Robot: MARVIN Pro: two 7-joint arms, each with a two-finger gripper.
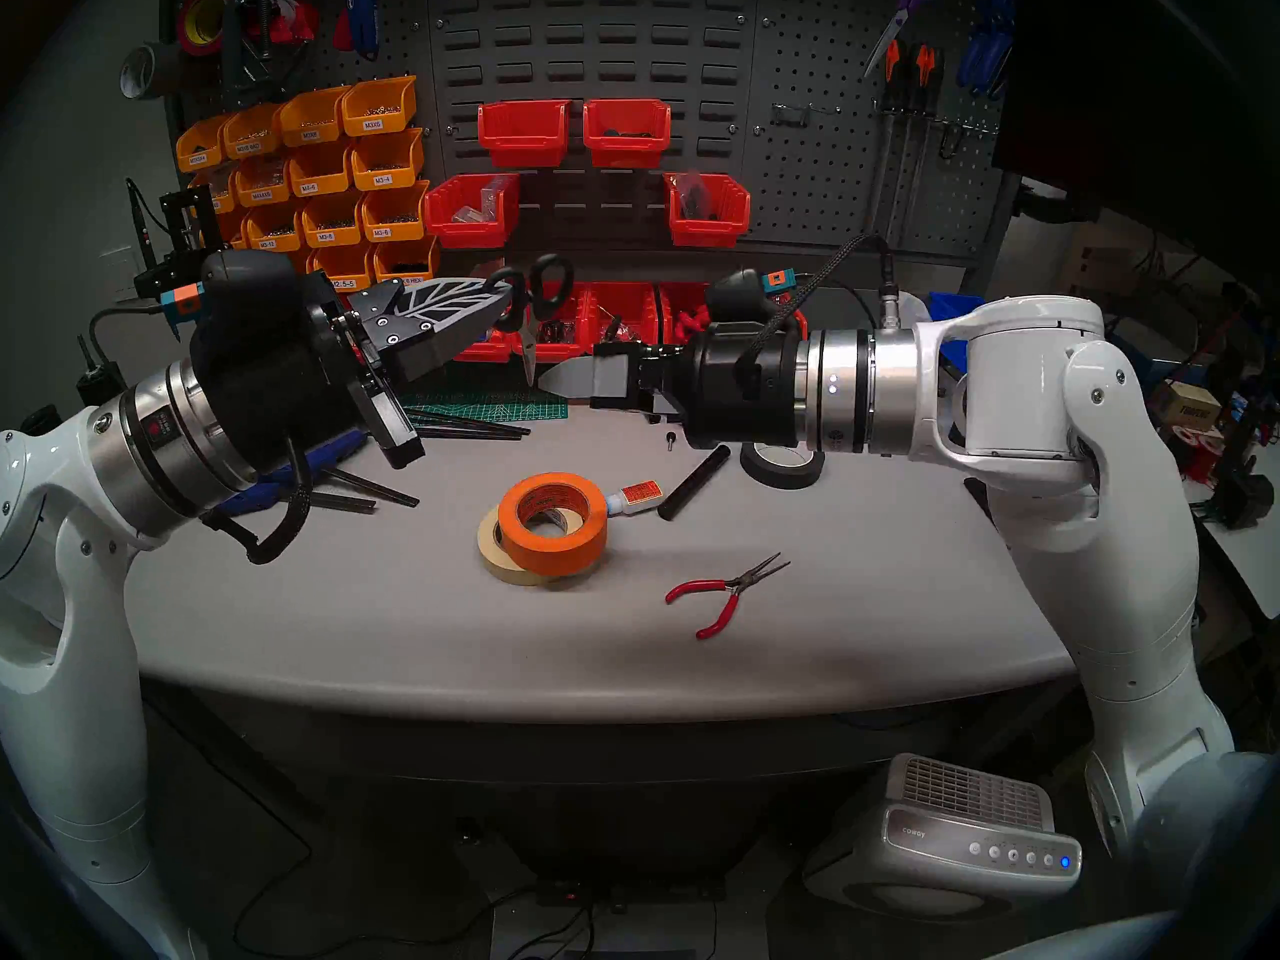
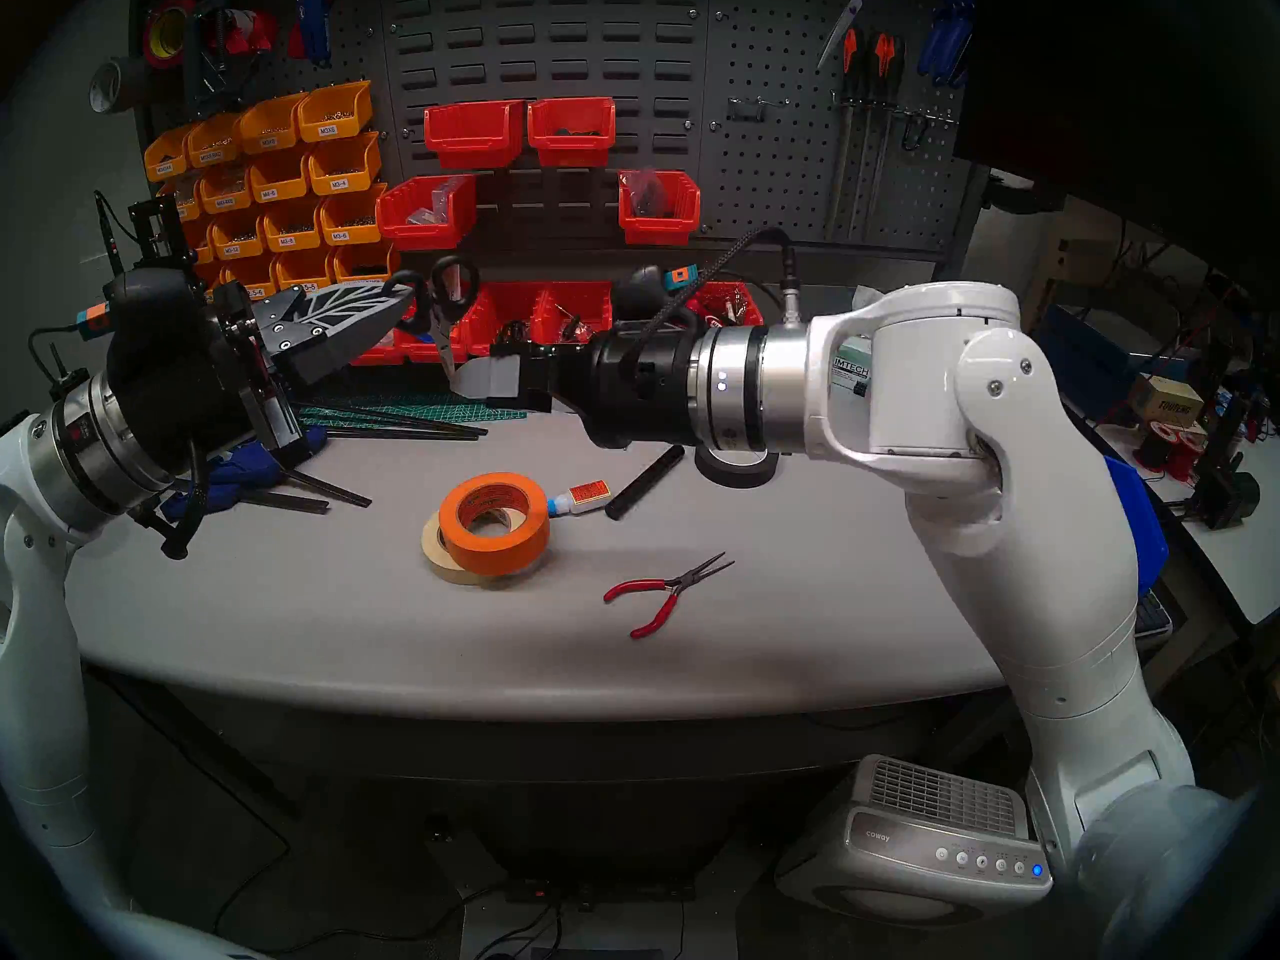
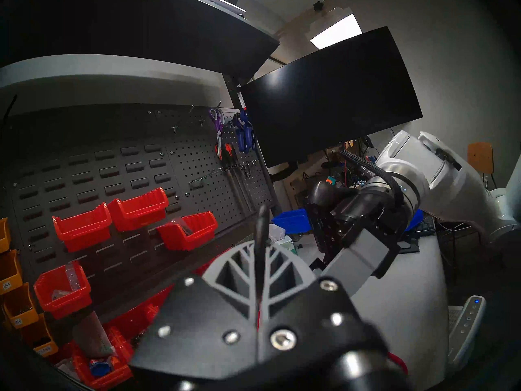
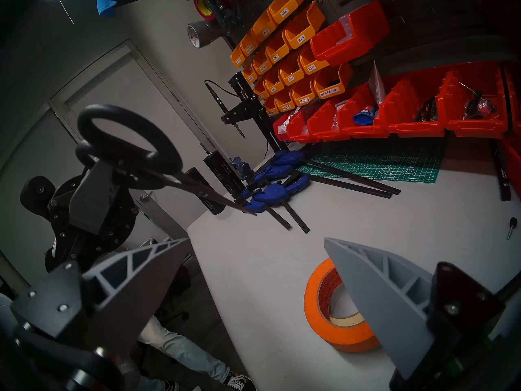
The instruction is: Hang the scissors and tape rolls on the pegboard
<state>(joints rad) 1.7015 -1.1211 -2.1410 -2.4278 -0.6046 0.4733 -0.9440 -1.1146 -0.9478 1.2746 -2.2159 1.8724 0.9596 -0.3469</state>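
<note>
Your desk fronts the pegboard, where purple scissors already hang. Your left gripper is clamped on the black-handled scissors, raised above the desk, blades down. Your right gripper stands wide open just beside them, blocking the way right. The orange tape roll leans on the cream tape roll mid-desk; red pliers lie near. The right wrist view shows the blue clamps best.
</note>
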